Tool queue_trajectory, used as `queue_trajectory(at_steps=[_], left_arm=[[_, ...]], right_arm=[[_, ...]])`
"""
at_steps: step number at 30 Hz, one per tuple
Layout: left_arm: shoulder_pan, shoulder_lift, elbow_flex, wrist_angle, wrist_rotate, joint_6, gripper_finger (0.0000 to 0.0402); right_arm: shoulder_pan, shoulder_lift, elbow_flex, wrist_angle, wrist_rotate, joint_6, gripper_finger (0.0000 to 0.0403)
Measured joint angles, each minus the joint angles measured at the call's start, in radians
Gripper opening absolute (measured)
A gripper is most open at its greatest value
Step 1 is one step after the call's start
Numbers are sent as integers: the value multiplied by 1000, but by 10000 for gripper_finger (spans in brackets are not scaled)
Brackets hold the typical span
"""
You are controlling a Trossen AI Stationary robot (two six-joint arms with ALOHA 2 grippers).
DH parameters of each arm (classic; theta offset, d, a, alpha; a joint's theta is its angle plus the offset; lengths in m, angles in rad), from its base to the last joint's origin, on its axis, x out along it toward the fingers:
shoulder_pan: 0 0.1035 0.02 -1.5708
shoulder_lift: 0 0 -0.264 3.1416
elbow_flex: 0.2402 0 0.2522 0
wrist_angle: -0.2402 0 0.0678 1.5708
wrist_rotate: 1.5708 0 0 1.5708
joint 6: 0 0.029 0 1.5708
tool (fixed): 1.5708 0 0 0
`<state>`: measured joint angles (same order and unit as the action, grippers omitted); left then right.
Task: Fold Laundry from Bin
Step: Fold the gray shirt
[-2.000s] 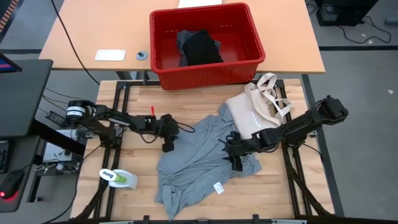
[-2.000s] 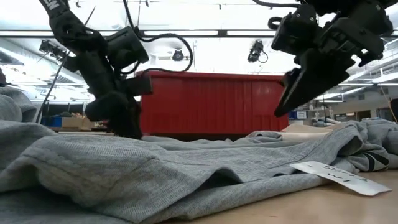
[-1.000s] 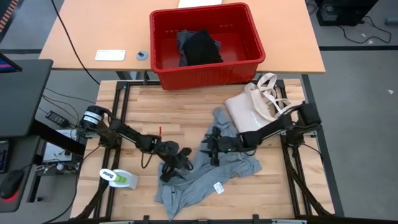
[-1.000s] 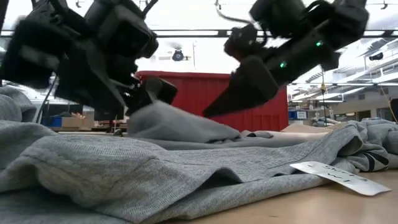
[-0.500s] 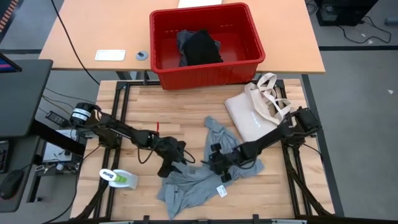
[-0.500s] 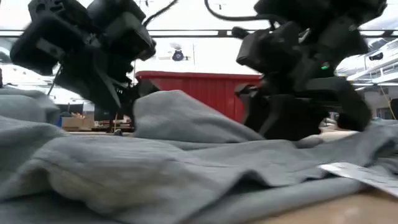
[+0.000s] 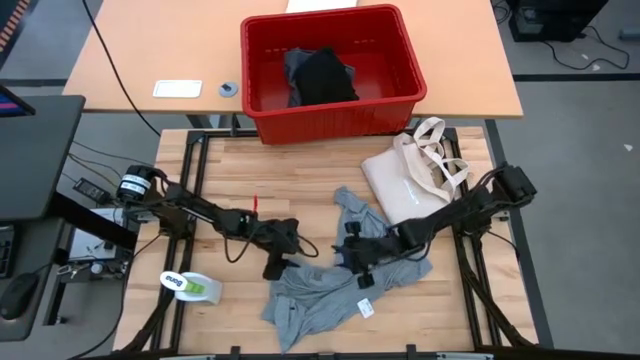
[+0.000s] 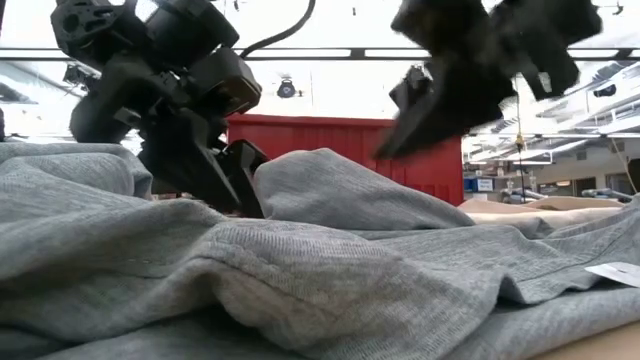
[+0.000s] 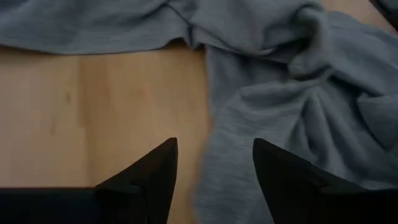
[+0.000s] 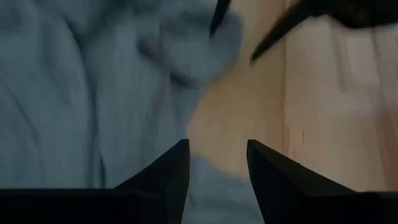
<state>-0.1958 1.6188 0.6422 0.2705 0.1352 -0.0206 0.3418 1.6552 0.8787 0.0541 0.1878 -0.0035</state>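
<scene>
Crumpled light grey cotton T-shirt point(image 7: 330, 275) bunched on the wooden slat table point(image 7: 290, 180), between both grippers. Left gripper point(image 7: 272, 268) at its left edge, fingers spread, holding nothing. Right gripper point(image 7: 357, 270) over the shirt's right side, parted too. Cream canvas tote bag point(image 7: 405, 180) just beyond. Farther back, red plastic bin point(image 7: 330, 70) with dark garments point(image 7: 320, 75) inside

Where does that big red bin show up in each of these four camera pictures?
High view: the red bin sits at top centre, on the far table, with dark laundry inside.
Low view: its red wall stands in the background, centre, behind the grey T-shirt.
Left wrist view: not in it.
Right wrist view: not in it.
Shared landmark: the grey T-shirt shows in all four views.
</scene>
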Motion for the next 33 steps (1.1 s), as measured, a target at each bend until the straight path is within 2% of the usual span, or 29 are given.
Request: queue_trajectory(at_steps=[3,5,7,11,15,19,21,24,25,28,31,33], left_arm=[[-15,0,0,-11,0,-18,213],[-22,0,0,-31,0,-32,213],[-23,0,0,-57,1,-56,213],[-22,7,1,-76,0,-111,213],[-34,24,0,-103,0,-133,213],[-45,37,3,-101,0,-124,213],[-48,37,1,-102,-4,-118,213],[-48,29,1,-112,-14,-91,213],[-46,27,1,-122,-15,-84,213],[-30,2,2,-205,-29,-40,211],[4,-29,4,-294,-74,-35,204],[26,-56,1,-358,-97,-36,195]], right_arm=[[-24,6,3,147,-121,0,168],[-30,38,4,227,-151,3,168],[-33,90,19,235,-162,3,168],[-44,198,95,157,-194,3,172],[-55,274,168,-17,-230,-10,174],[-57,319,211,-83,-197,-33,150],[-55,329,220,-76,-151,-57,111],[-60,323,236,-95,-109,-109,28],[-64,314,238,-103,-102,-128,16],[-79,261,264,-137,-18,-178,20],[-83,189,291,-142,232,-219,13],[-76,156,296,-142,349,-276,7]])
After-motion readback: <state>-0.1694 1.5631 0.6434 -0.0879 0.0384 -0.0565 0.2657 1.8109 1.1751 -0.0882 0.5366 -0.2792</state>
